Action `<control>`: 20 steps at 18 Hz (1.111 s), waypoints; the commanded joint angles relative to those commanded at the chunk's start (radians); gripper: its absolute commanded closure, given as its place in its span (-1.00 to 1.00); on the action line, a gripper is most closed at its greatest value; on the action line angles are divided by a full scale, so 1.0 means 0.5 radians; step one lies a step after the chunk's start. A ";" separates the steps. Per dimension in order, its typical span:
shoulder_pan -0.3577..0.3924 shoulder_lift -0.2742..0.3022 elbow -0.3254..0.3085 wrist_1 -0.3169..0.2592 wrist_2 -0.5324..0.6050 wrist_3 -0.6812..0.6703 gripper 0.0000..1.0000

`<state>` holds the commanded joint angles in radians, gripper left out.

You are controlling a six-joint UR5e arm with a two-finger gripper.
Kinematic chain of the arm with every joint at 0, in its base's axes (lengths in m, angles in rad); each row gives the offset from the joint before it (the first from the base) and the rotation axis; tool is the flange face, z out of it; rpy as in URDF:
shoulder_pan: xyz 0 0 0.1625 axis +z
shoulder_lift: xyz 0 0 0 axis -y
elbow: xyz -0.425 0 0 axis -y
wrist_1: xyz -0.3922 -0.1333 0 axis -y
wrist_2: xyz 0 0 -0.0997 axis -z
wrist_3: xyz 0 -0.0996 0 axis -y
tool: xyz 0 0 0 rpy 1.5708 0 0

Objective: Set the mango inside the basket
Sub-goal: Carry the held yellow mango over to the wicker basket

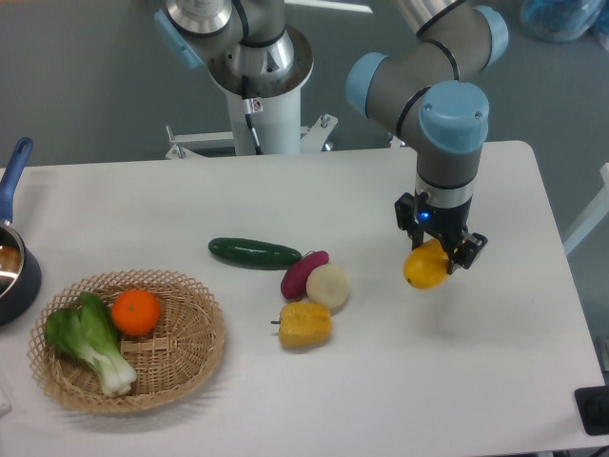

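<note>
At the right of the tabletop (495,333), the claw (440,249) grips the mango (424,267) aloft, with the wicker basket (195,367) far left.

A white table (285,200) with rounded corners fills most of the view, its surface evenly lit and showing only soft shadows. Behind it lies a dull grey-green floor (86,86). A white pedestal column (266,119) stands at the far edge on a bolted metal base plate (249,141). At the upper right corner sits a bluish translucent object (561,19), too blurred to identify.
</note>
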<state>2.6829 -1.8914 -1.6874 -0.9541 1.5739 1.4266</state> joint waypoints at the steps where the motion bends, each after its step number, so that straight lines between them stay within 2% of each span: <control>1: 0.000 0.000 -0.003 0.000 0.003 -0.003 0.12; 4: -0.009 0.006 -0.009 0.000 0.000 -0.009 0.12; 7: -0.089 -0.009 0.003 0.000 0.000 -0.217 0.12; 11: -0.132 0.003 0.003 -0.040 -0.040 -0.261 0.18; 14: -0.239 -0.006 -0.003 -0.028 -0.178 -0.386 0.17; 16: -0.407 -0.040 0.018 0.003 -0.175 -0.466 0.17; 18: -0.515 -0.058 0.049 0.049 -0.181 -0.573 0.17; 20: -0.671 -0.104 0.116 0.058 -0.184 -0.690 0.16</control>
<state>2.3474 -1.9435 -1.6293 -0.9250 1.4818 1.0818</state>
